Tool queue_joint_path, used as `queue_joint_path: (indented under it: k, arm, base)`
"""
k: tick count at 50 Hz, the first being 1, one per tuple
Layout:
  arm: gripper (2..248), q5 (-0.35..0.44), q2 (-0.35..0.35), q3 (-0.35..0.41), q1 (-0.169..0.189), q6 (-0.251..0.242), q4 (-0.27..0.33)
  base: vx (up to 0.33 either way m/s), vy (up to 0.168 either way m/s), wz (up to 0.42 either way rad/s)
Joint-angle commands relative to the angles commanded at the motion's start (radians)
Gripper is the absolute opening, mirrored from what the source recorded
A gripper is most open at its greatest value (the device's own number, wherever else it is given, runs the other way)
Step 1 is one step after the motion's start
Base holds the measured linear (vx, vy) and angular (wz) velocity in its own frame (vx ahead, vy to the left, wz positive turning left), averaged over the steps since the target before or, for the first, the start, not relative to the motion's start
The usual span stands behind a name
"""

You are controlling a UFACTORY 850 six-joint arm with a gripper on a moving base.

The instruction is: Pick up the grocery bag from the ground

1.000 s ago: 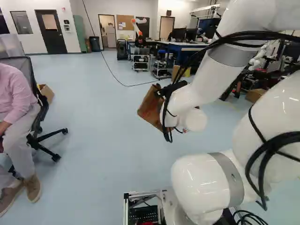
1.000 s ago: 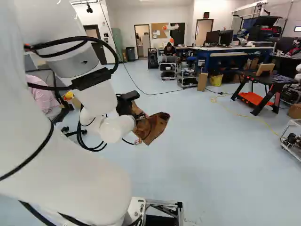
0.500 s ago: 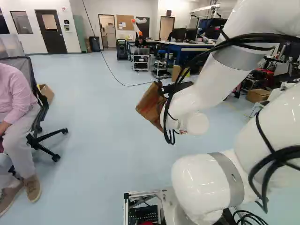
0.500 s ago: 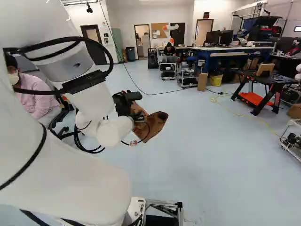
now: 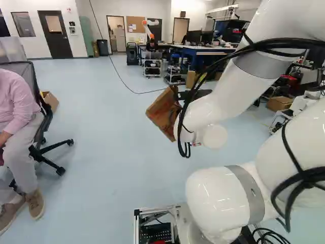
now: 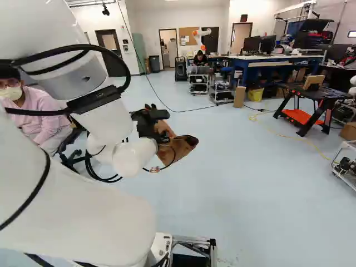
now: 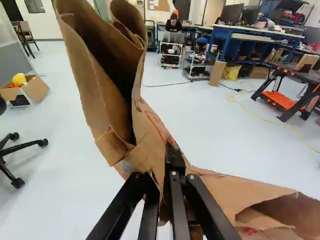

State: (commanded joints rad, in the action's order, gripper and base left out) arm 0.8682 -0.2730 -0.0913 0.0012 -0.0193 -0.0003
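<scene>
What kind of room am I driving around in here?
Probably a robotics lab or workshop: a long blue workbench with dark monitors, another robot's white and orange arm beyond, and wheeled metal equipment carts standing on the open floor.

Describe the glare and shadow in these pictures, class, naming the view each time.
Left base view: small bright glints on the arm's glossy white lower joint; right base view: a broad, soft sheen on the pale floor; wrist view: deep shadow inside the brown grocery bag, its outer paper much lighter.
</scene>
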Motion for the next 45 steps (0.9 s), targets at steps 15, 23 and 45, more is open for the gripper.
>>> queue_joint_path:
  k: [15, 23, 45]
  arm:
    - [21, 0.004, -0.006, 0.004, -0.001, 0.019, 0.0]
    - [21, 0.004, -0.006, 0.004, -0.001, 0.019, 0.0]
    - [21, 0.004, -0.006, 0.004, -0.001, 0.019, 0.0]
  base:
    - [0.0, 0.0, 0.0]
    - [0.0, 0.0, 0.0]
    - [0.0, 0.0, 0.0]
